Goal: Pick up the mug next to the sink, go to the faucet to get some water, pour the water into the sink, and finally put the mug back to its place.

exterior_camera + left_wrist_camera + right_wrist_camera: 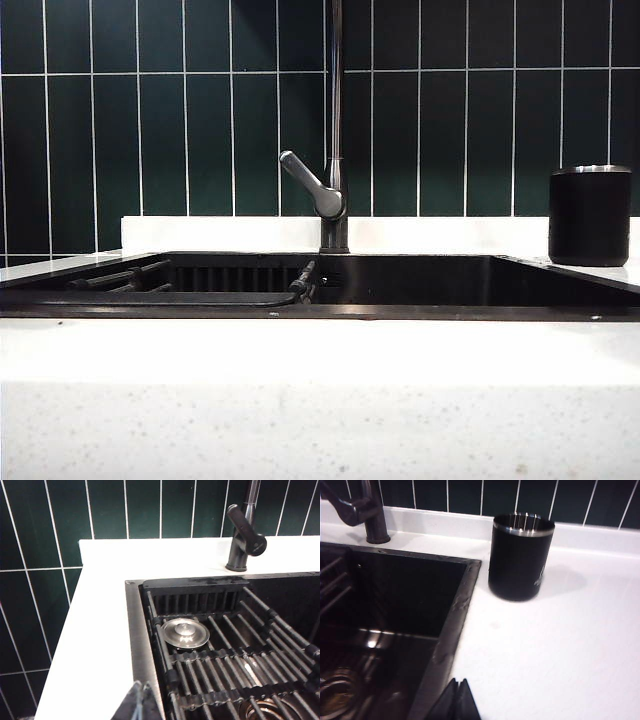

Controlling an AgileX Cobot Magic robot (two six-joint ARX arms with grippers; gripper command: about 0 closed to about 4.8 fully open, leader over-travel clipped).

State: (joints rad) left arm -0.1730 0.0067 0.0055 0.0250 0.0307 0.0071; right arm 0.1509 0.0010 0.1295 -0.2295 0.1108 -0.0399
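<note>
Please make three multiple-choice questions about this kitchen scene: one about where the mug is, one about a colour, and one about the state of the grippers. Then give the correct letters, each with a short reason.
1. Where does the mug stand?
A. Inside the sink
B. On the white counter beside the sink
C. Under the faucet

2. What colour are the wall tiles behind the faucet?
A. Dark green
B. Red
C. Yellow

3. How are the two grippers?
A. Both shut, holding nothing
B. Both wide open
C. The right one grips the mug

Answers:
1. B: the mug stands upright on the counter, just outside the rim of the sink.
2. A: the tiles look dark green with pale grout lines.
3. A: the left gripper above the sink's corner and the right gripper above the counter edge both show fingertips pressed together, far from the mug.
</note>
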